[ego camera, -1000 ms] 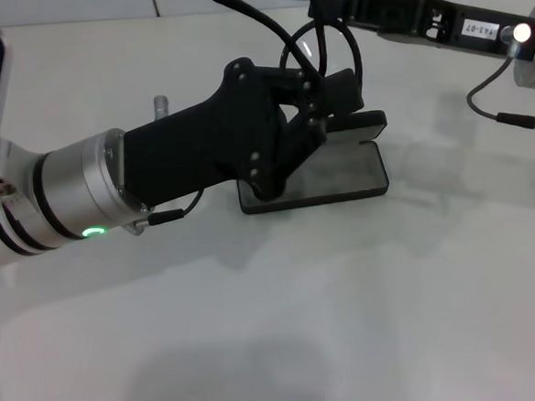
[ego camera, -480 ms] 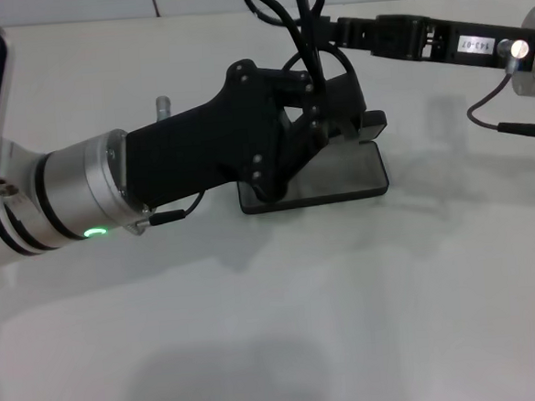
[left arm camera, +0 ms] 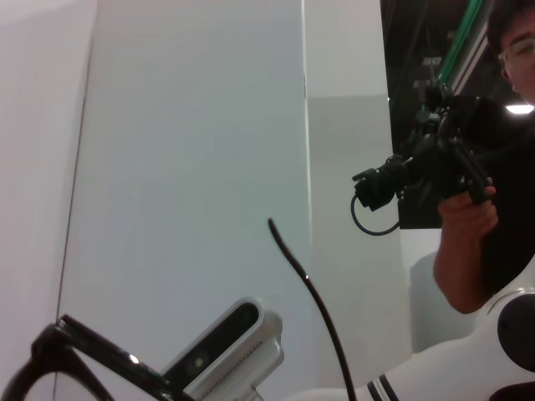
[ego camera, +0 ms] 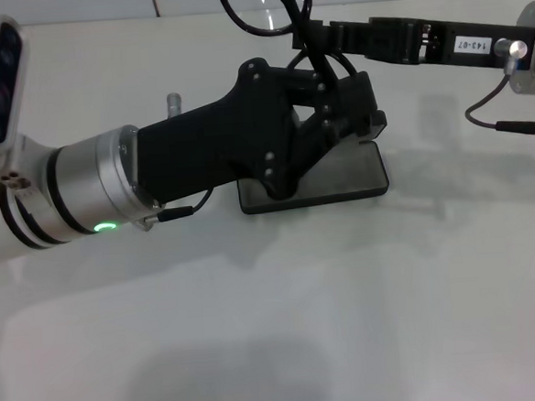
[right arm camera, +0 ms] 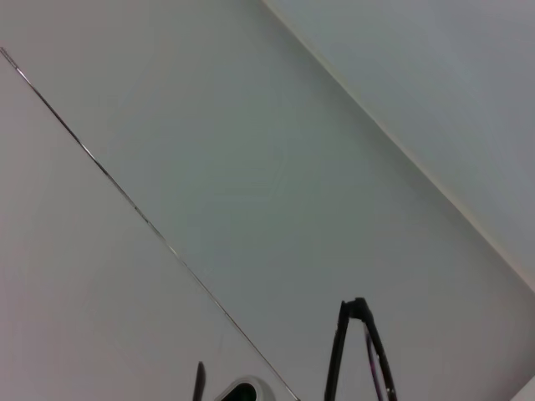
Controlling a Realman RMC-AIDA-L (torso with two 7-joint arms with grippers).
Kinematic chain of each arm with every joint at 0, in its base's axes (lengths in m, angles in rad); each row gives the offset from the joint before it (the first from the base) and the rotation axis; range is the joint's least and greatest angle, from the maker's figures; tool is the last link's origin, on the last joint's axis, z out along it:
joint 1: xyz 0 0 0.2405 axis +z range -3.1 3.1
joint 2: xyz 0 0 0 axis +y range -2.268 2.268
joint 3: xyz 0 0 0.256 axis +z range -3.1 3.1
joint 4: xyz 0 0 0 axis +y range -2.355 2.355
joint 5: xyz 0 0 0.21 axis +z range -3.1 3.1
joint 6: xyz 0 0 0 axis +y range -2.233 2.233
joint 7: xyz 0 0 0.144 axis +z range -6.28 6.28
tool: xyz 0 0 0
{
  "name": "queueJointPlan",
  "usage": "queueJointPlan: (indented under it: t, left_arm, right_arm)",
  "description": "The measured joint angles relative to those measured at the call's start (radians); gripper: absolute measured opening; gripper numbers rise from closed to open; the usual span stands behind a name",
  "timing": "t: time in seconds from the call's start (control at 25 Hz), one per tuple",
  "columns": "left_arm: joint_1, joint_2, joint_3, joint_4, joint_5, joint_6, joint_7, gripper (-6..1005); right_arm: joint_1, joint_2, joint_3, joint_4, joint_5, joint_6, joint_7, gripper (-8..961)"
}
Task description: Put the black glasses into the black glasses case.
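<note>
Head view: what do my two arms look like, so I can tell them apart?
Left arm: silver cuff with black bands, green ring light, bulky black left gripper. Right arm: slim, black, white number label, lit silver joint, loose black cable.

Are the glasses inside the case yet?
No. The black glasses are up in the air, held by the right tool, above the open black glasses case. The left tool is high above the case.

The black glasses [right arm camera: 355, 355] stand edge-on against a pale wall [right arm camera: 251, 167]; a thin seam crosses it.
</note>
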Motion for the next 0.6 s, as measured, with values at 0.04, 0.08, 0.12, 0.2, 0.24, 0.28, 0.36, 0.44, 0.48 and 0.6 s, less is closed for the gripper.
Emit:
queueJointPlan:
  t: [0.04,0.08,0.12,0.2,0.24,0.28,0.36,0.44,0.48,0.6]
  left_arm:
    - [0.000,0.000,0.000,0.000,0.000,-0.001,0.000,17]
    - [0.000,0.000,0.000,0.000,0.000,-0.002,0.000,17]
    - [-0.001,0.000,0.000,0.000,0.000,-0.003,0.000,17]
    - [-0.002,0.000,0.000,0.000,0.000,-0.005,0.000,17]
    - [-0.002,0.000,0.001,0.000,0.000,-0.006,0.000,17]
    - [-0.003,0.000,0.001,0.000,-0.001,-0.006,0.000,17]
    - [-0.003,0.000,0.001,0.000,-0.004,-0.006,0.000,16]
    - [-0.003,0.000,0.001,0.000,-0.006,-0.006,0.000,16]
    - [-0.003,0.000,0.001,0.000,-0.006,-0.006,0.000,16]
    - [-0.003,0.001,0.000,0.000,-0.007,-0.004,0.000,16]
  right_arm:
    - [0.000,0.000,0.000,-0.001,0.000,0.000,0.000,66]
    - [0.001,-0.001,-0.001,-0.003,0.000,0.000,0.000,66]
    - [0.000,-0.001,-0.001,-0.006,0.000,0.000,0.000,66]
    - [0.000,-0.002,-0.002,-0.009,0.000,0.000,-0.001,66]
    - [0.000,-0.003,-0.002,-0.009,0.000,0.000,-0.002,66]
    - [-0.001,-0.004,-0.002,-0.009,0.000,0.000,-0.002,66]
    - [-0.003,-0.007,-0.002,-0.009,-0.001,-0.001,-0.003,66]
    - [-0.006,-0.011,-0.002,-0.009,-0.001,0.000,-0.004,66]
    - [-0.008,-0.014,-0.002,-0.010,-0.001,0.001,-0.005,66]
    - [-0.019,-0.022,0.001,-0.010,-0.002,0.002,-0.012,67]
